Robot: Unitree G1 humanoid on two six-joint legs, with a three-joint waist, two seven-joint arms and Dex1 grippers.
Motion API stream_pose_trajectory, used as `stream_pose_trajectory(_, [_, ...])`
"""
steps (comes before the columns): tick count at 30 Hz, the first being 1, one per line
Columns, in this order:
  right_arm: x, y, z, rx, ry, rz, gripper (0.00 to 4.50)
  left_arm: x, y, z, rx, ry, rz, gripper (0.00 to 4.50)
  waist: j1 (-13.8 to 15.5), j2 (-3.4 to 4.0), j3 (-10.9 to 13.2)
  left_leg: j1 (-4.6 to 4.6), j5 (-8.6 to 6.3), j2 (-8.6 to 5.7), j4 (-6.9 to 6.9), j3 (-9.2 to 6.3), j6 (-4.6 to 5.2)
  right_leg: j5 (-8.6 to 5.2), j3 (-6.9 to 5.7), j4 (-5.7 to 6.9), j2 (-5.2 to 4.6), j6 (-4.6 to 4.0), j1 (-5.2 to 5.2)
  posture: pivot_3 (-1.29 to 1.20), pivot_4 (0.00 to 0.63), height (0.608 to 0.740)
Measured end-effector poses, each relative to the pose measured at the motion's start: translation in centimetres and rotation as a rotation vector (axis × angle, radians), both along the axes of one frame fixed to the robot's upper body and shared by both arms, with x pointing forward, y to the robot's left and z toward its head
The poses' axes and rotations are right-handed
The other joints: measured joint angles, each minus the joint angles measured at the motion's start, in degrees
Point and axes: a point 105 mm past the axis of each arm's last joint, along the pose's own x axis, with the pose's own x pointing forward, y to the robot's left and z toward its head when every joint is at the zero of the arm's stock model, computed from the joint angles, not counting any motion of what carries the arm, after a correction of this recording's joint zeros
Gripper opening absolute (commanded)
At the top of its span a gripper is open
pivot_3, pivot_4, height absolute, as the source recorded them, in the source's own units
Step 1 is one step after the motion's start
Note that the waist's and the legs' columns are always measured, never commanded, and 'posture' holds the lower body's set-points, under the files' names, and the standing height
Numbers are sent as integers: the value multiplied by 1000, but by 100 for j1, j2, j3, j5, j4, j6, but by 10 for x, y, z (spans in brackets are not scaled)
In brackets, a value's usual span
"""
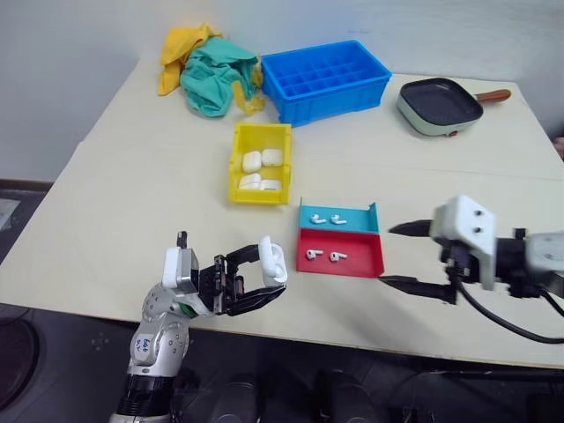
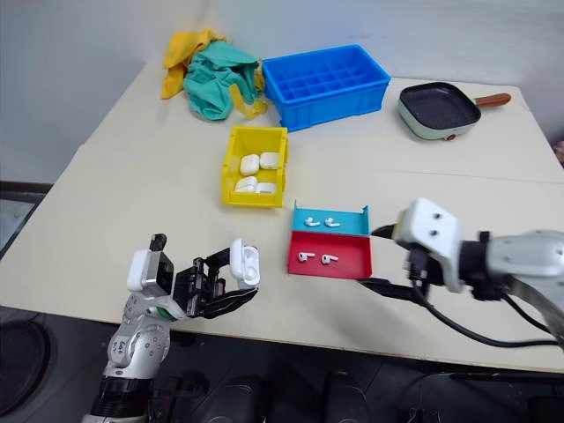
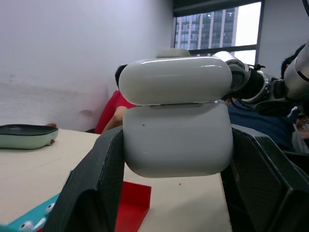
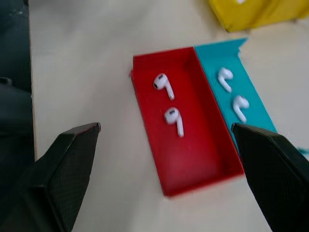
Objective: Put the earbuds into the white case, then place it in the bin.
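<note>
You've got the tray at table centre w/ two earbuds in its near half, two in the far half. Bin sits behind it to the left, cases inside. Crate behind bin, cloths left of crate, pan right.

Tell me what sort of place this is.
Probably an office room set up for robot trials: a beige table laid with sorting props, a plain white wall, and a window facing a high-rise.
</note>
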Motion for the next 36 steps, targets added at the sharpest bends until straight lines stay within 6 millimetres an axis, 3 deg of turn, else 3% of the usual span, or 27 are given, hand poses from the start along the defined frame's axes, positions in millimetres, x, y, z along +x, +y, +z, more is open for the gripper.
stream_pose_trajectory(4, [10,22,-21,-81,36,29,2836,0,5,-6,10,18,50,2788,54,0,0,-28,3,-47,-1,-32,15,0,-26,46,-23,0,-24,0,150,740])
stream_pose_trajectory(8, [21,21,-35,-169,44,15,1448,1,11,-8,12,31,104,2788,25,-1,1,-30,10,-72,2,-20,43,10,-30,41,-25,20,-16,0,150,740])
stream_pose_trajectory(18, [38,30,-54,-258,57,26,1448,-4,15,-9,22,70,138,2788,8,-2,1,-27,23,-66,5,-16,36,15,-28,45,-24,27,-16,0,150,740])
stream_pose_trajectory(36, [55,27,-64,-314,38,3,1448,-8,16,-10,32,74,153,2788,-48,-2,1,-26,24,-67,5,-16,36,14,-30,51,-22,28,-17,0,150,740])
